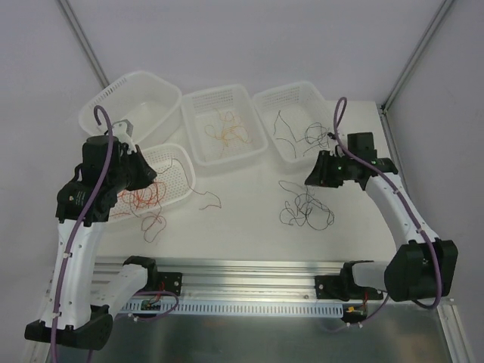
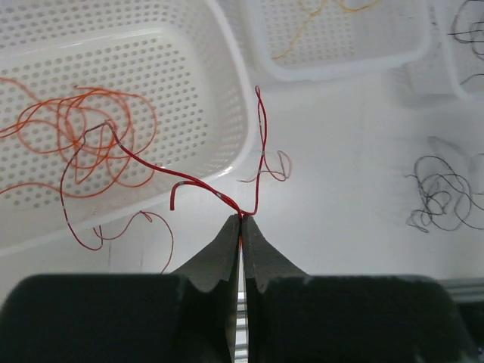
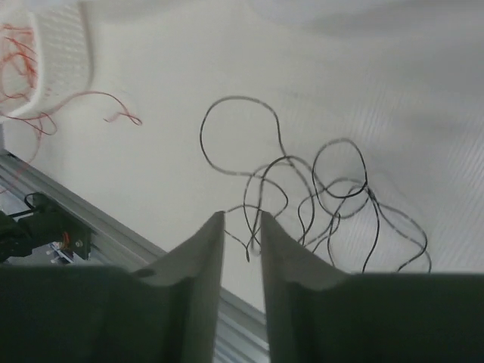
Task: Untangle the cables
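Now we judge sorting is in hand: our left gripper [image 2: 241, 218] is pinched shut on a red cable [image 2: 181, 181] that trails into the basket [image 2: 231, 98] ahead and to its left, while our right gripper [image 3: 242, 223] stands narrowly parted, holding nothing, with black cables [image 3: 333, 189] loose just ahead and to its right. Next we should release red over that basket and pinch one black strand alone; no writing is legible.

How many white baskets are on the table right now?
4. Back-left basket, back-middle basket, back-right basket, and front-left basket, partly covered by the left arm. No others show; none seems hidden.
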You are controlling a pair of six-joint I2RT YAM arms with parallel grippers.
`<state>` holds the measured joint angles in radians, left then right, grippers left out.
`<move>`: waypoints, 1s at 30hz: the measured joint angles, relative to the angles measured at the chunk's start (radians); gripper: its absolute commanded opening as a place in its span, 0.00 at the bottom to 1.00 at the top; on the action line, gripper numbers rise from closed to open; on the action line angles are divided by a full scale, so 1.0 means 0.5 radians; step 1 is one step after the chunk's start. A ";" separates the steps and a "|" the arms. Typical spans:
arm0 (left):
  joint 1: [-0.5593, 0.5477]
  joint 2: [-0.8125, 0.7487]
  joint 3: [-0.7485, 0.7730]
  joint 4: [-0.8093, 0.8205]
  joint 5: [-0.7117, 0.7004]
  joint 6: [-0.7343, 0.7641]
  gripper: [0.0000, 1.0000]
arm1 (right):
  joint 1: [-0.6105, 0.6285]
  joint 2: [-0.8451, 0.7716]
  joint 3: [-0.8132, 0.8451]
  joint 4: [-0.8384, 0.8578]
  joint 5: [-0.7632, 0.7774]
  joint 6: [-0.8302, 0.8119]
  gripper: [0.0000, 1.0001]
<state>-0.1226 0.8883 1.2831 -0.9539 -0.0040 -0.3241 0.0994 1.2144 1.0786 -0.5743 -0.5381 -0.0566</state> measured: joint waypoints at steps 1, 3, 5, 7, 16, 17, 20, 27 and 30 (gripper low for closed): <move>0.000 0.001 0.036 0.011 0.087 0.002 0.00 | 0.051 0.079 -0.050 -0.048 0.084 -0.007 0.46; 0.000 0.006 0.097 0.039 0.269 0.008 0.00 | 0.119 0.146 -0.120 -0.114 0.186 0.007 0.69; 0.000 0.019 0.134 0.072 0.434 0.013 0.00 | 0.188 0.157 -0.165 -0.175 0.288 -0.003 0.78; 0.000 0.041 0.162 0.101 0.613 0.023 0.00 | 0.237 0.150 -0.169 -0.192 0.362 -0.007 0.81; -0.004 0.279 0.404 0.247 1.212 0.016 0.00 | 0.359 -0.028 -0.225 -0.181 0.502 -0.004 0.88; -0.005 0.313 0.447 0.272 1.246 -0.003 0.00 | 0.369 -0.059 -0.240 -0.179 0.508 -0.001 0.91; -0.006 0.432 0.635 0.344 1.316 -0.062 0.00 | 0.391 -0.167 -0.278 -0.178 0.532 0.010 0.98; -0.034 0.806 1.231 0.474 1.366 -0.208 0.00 | 0.401 -0.381 -0.357 -0.173 0.599 0.018 0.97; -0.042 0.944 1.469 0.520 1.301 -0.243 0.00 | 0.401 -0.420 -0.382 -0.175 0.620 0.021 0.97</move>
<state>-0.1436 1.3602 2.0174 -0.6937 0.6464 -0.4454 0.3000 1.0046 0.8875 -0.6617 -0.2279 -0.0460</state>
